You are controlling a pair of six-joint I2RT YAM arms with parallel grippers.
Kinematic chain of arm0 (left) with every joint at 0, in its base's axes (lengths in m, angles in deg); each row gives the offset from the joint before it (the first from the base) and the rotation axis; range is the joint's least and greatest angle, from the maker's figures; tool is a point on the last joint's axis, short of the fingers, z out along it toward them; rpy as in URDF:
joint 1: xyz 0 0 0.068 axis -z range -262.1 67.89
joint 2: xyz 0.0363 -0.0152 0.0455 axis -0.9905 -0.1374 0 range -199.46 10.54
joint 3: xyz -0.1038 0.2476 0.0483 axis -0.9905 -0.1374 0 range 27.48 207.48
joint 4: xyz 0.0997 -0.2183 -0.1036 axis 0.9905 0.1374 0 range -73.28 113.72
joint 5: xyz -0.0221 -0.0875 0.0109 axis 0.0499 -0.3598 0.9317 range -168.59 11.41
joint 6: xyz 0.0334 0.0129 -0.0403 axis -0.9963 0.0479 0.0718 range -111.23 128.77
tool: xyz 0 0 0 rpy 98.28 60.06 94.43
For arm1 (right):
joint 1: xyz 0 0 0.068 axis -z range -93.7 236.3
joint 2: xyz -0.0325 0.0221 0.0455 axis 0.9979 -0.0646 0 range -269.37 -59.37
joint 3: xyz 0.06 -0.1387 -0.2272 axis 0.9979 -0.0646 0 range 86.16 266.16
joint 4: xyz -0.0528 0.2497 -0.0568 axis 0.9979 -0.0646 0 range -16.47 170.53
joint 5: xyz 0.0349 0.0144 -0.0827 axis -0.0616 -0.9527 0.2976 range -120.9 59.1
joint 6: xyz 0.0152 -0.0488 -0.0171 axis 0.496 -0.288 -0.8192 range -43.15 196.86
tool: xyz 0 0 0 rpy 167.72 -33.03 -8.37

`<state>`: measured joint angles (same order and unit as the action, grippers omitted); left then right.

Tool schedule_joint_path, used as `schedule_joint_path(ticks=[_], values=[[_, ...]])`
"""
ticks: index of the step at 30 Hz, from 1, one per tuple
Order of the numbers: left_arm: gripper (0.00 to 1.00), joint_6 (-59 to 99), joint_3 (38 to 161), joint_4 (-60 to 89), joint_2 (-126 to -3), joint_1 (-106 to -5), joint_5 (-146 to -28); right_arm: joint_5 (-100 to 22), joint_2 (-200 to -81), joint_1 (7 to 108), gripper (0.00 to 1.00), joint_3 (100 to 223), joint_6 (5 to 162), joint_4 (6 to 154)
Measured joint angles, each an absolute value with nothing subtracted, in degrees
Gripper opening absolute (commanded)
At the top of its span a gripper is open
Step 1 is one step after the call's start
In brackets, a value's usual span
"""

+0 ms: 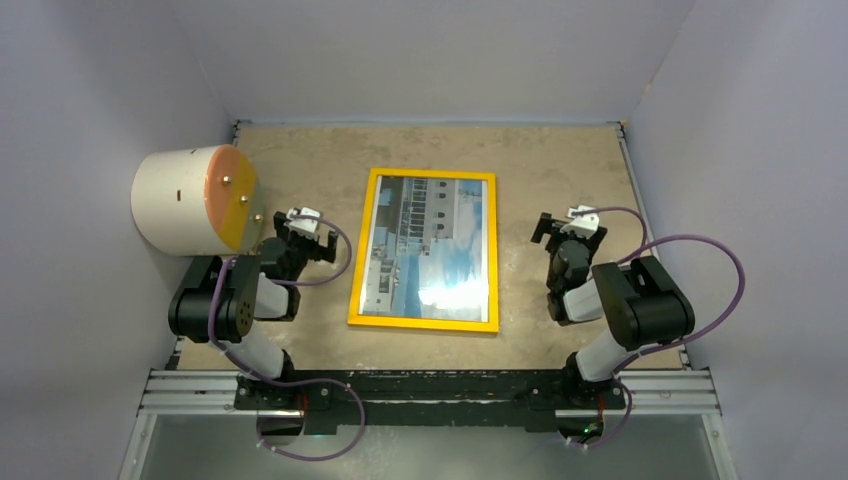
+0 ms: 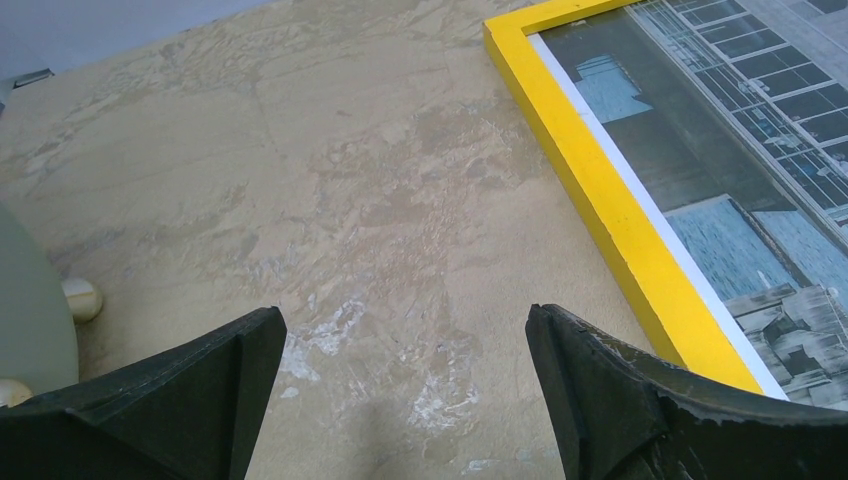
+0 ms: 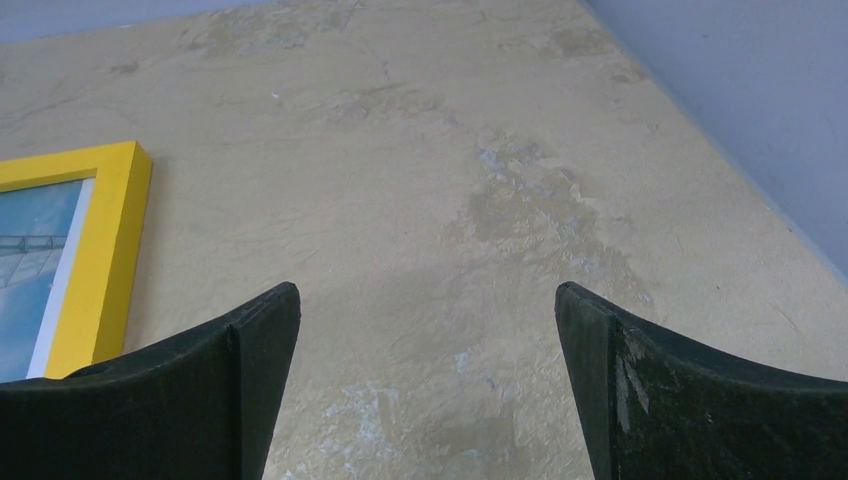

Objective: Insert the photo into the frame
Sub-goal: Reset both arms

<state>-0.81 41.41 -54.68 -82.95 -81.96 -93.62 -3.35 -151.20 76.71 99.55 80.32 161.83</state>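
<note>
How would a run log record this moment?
glossy building photo: inside bright yellow rectangular frame | left end effector: open, empty | right end effector: open, empty

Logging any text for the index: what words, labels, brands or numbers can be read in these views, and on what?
No text can be read in any view.
On the photo: a building and sky, no legible sign.
On the frame: plain yellow, no mark.
On the white drum with its orange face: no label.

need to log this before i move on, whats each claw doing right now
Left claw: open, holding nothing.
Right claw: open, holding nothing.
</note>
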Motion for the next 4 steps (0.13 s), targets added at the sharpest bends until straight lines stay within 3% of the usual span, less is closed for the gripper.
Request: schedule_joint_path(ticks=[4], values=[[1.0,-0.83,41.44,-54.35,-82.95,-81.96,-93.6,-3.46,-151.2,76.71,0.99,99.55,80.34,161.83]])
